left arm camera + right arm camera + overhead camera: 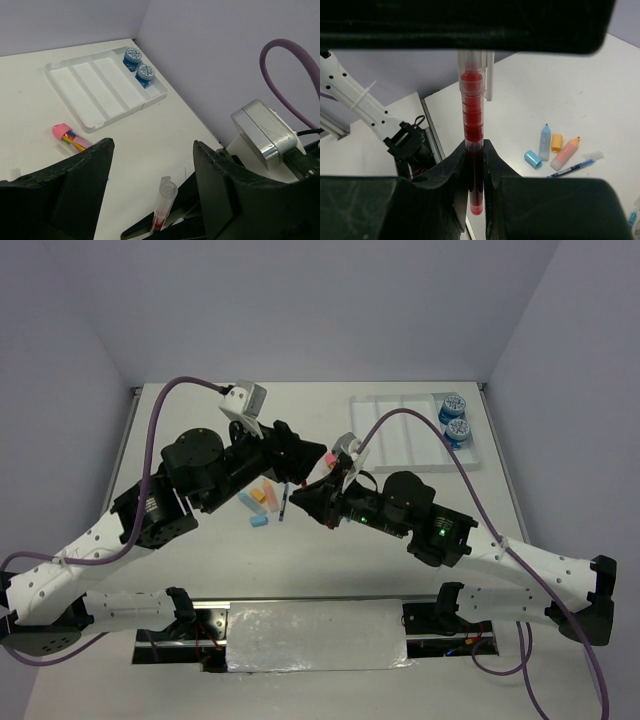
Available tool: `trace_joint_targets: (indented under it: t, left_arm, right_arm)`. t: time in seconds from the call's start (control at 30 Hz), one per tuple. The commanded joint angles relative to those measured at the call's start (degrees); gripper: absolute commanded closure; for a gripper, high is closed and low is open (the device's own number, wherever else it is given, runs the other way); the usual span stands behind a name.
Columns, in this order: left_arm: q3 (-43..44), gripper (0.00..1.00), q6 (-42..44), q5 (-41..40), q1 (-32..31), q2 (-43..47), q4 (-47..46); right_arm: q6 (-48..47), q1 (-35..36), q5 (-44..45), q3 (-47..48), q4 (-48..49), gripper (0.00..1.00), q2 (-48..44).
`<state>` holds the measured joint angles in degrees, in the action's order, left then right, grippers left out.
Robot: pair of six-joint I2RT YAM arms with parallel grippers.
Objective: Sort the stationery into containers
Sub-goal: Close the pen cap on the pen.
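My right gripper (475,161) is shut on a red pen (472,115) and holds it above the table. It sits at the table's middle in the top view (314,496). My left gripper (152,160) is open, its fingers (75,190) on either side of the pen's clear cap end (165,200) without touching it. It also shows in the top view (298,462). The white four-compartment tray (400,435) lies at the back right. Two blue rolls (451,405) (459,429) sit in its right compartment.
A light-blue marker (544,141), an orange cap (556,142), an orange marker (565,152), a light-blue cap (532,159) and a blue pen (570,167) lie together on the table. A pink-capped item (70,137) lies near the tray's front edge (95,122).
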<state>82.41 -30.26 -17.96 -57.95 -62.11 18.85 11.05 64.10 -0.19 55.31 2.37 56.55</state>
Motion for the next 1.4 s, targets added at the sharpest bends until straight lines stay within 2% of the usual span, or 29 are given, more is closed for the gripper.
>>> trace_joint_targets:
  t: [0.0,0.03,0.13,0.33,0.63,0.73,0.77,0.8,1.1,1.37]
  left_arm:
    - [1.5,0.24,0.2,0.6,-0.2,1.4,-2.6]
    - [1.3,0.31,0.4,0.8,-0.2,1.5,-2.8]
    - [1.1,0.40,0.4,1.2,-0.1,1.7,-2.7]
    - [0.0,0.38,0.6,3.0,-0.2,2.0,-3.6]
    - [-0.5,0.70,1.1,6.2,-0.2,1.0,-4.3]
    - [-1.9,0.88,1.4,7.5,-0.2,1.3,-5.1]
    - [-2.0,0.97,1.7,7.8,-0.2,1.2,-5.3]
    - [-2.2,1.00,2.0,8.0,-0.1,1.4,-5.6]
    - [-7.4,1.00,1.5,14.0,-0.2,2.3,-8.9]
    - [-15.6,1.00,-1.4,17.1,-0.2,4.0,-11.0]
  right_arm:
    - [0.0,-0.1,1.9,2.9,0.3,1.00,0.0]
    - [0.1,-0.1,2.3,2.7,0.4,1.00,0.0]
    - [0.4,-0.1,2.8,2.8,0.4,1.00,-0.2]
    - [0.3,-0.1,2.5,4.1,-0.3,1.00,0.3]
    - [1.2,-0.1,3.2,6.7,-1.8,1.00,0.5]
    - [2.0,-0.1,4.3,8.1,-2.1,1.00,0.0]
    - [2.4,-0.2,4.5,8.7,-3.2,1.00,-0.2]
    - [2.7,0.0,4.7,8.9,-3.5,1.00,-0.6]
    - [3.2,-0.2,5.0,13.7,-2.5,1.00,-0.1]
    - [0.2,-1.7,3.6,26.9,-4.1,1.00,4.4]
